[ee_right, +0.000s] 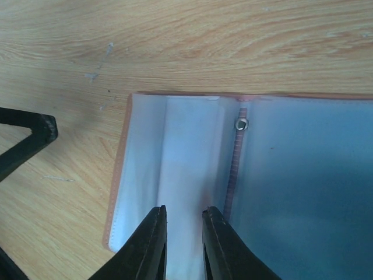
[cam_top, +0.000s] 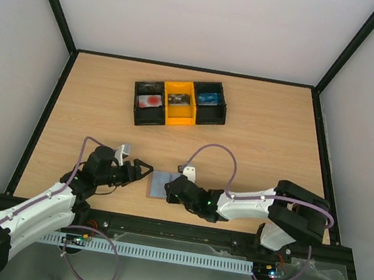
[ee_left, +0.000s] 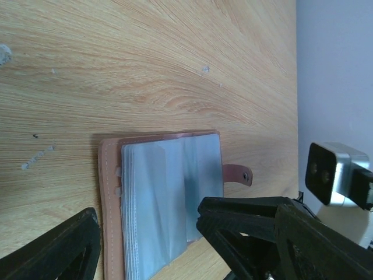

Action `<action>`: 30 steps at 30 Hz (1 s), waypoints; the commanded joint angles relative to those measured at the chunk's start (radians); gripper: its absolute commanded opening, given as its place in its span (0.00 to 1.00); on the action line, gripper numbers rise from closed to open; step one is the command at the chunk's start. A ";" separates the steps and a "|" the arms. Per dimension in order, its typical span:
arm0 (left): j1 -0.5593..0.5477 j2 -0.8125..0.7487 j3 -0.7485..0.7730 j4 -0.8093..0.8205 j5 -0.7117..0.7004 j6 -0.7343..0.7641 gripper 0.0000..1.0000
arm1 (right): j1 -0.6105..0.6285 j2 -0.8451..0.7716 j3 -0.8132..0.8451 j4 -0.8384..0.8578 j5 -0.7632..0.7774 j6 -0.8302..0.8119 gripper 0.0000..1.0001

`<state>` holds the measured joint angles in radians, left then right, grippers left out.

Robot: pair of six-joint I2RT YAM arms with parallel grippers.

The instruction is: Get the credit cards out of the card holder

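Observation:
The card holder (cam_top: 159, 184) lies open on the table between my grippers, with blue-grey sleeves and a pinkish-brown edge. It also shows in the left wrist view (ee_left: 157, 192) and the right wrist view (ee_right: 186, 151). My left gripper (cam_top: 141, 170) is wide open, its fingers (ee_left: 256, 227) just left of the holder. My right gripper (cam_top: 171, 187) hovers over the sleeves, its fingertips (ee_right: 156, 233) a narrow gap apart with only sleeve showing between them. A pale card with a red round mark (cam_top: 150, 101) lies in the tray's left compartment. The plain red card is out of view.
A black-and-yellow three-compartment tray (cam_top: 177, 119) stands at the back centre, with a card in the yellow middle (cam_top: 179, 99) and a blue one on the right (cam_top: 207, 99). A black frame borders the table. The holder's snap strap (ee_left: 239, 174) points away from my left wrist.

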<state>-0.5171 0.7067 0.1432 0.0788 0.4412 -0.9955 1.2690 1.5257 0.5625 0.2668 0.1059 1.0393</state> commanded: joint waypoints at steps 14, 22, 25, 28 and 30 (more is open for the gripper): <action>-0.019 0.007 -0.034 0.058 0.008 -0.039 0.74 | -0.008 0.117 -0.011 -0.007 0.024 0.024 0.02; -0.032 0.065 -0.047 0.161 0.031 -0.064 0.74 | -0.008 0.123 -0.059 0.072 0.012 0.050 0.02; -0.043 0.110 -0.055 0.218 0.039 -0.077 0.75 | -0.007 0.123 -0.072 0.100 0.002 0.058 0.02; -0.053 0.143 -0.064 0.270 0.037 -0.084 0.75 | -0.008 0.126 -0.077 0.113 -0.009 0.060 0.02; -0.056 0.163 -0.064 0.289 0.035 -0.091 0.75 | -0.008 0.125 -0.080 0.119 -0.011 0.061 0.02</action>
<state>-0.5640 0.8391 0.0933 0.2768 0.4644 -1.0679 1.2640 1.6215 0.5121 0.4103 0.1066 1.0859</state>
